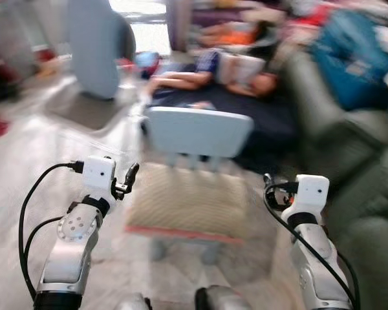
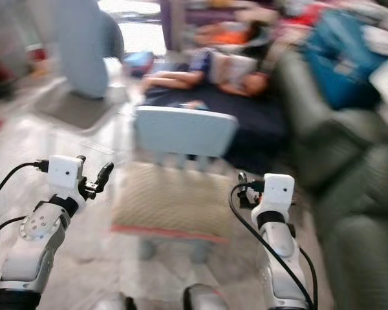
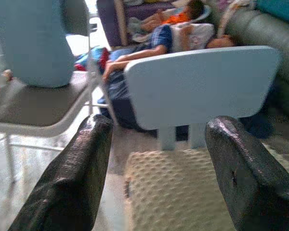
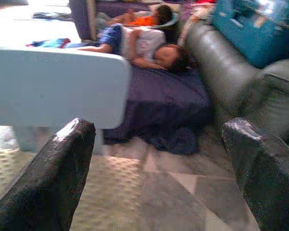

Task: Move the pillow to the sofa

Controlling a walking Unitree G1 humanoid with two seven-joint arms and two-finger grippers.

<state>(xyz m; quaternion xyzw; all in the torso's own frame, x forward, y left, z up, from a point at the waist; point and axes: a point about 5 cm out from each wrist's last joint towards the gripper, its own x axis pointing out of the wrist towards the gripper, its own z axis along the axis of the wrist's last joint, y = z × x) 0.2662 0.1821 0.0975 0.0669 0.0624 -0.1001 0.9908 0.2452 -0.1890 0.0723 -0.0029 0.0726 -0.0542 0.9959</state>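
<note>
Pillow (image 1: 187, 201), beige and dimpled with a reddish front edge, lies on the seat of a small pale-blue chair (image 1: 199, 132), pushed up against the backrest, which keeps it off the floor and within reach of both arms. Left pincer (image 3: 159, 168) is raised just beside the pillow's left edge, fingers (image 3: 77, 178) spread wide apart and holding nothing; in its wrist view the pillow sits between them, a little ahead. Right pincer (image 4: 159, 178) is up at the pillow's right side, likewise wide open and empty, its view catching the chair's backrest and the pillow's corner. Arms flanking the cushion like this suggest a two-sided squeeze is intended, since a soft, broad thing suits that better than a single pinch. Sofa (image 1: 349, 161), grey-green, runs along the right, near the chair, with a blue bag (image 1: 355, 55) on it. People (image 1: 213, 71) lie on a dark mattress (image 1: 258, 119) on the floor beyond the chair. Head views are blurred, so exact contact is unclear.
</note>
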